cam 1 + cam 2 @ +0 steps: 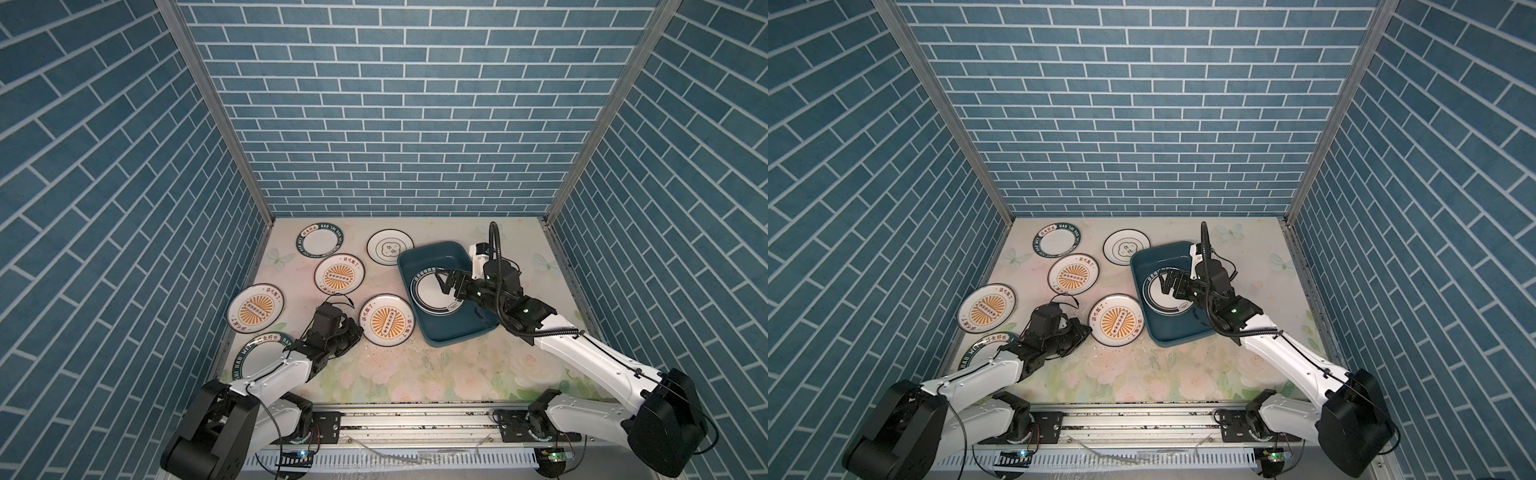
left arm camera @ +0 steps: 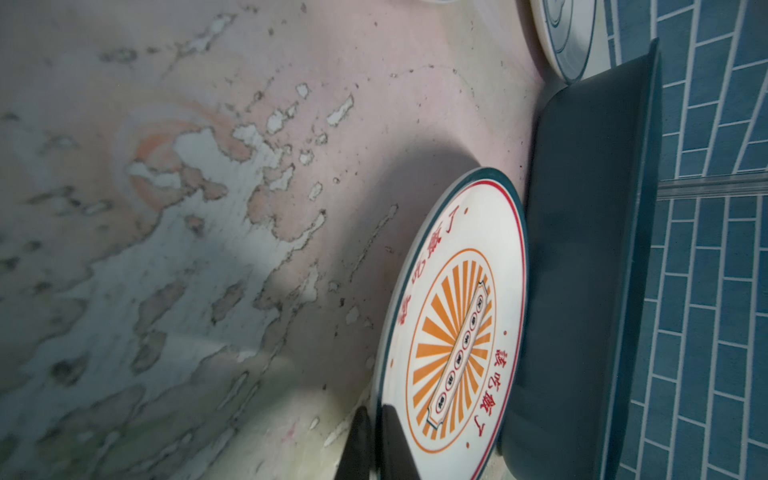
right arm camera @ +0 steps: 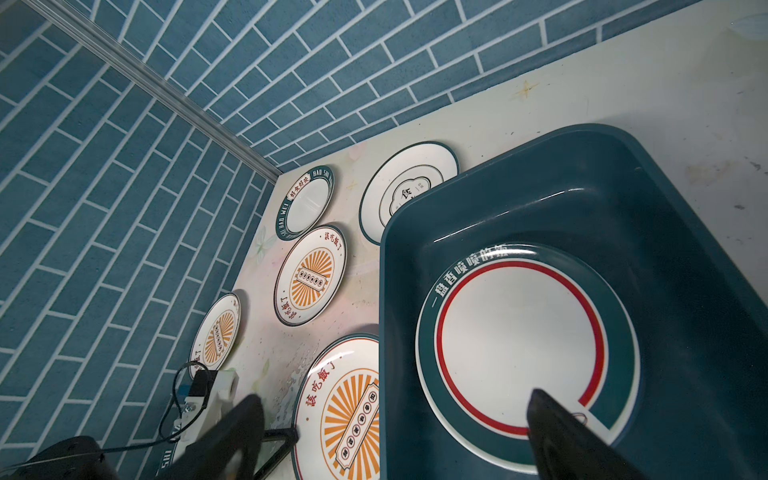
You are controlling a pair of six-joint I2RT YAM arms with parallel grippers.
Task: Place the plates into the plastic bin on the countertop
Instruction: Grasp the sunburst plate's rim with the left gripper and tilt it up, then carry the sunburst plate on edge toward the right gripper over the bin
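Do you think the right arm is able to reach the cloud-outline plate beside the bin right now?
Probably yes: the right end effector is open and empty above the plastic bin, and the cloud-outline plate lies uncovered past its corner, though the bin hides one edge.

You lose much of the lettered-rim plate (image 1: 253,353) under the left arm (image 1: 282,370), the cloud plate (image 3: 386,187) edge behind the bin (image 3: 561,178), and the sunburst plate (image 2: 453,353) rim off the left wrist view.
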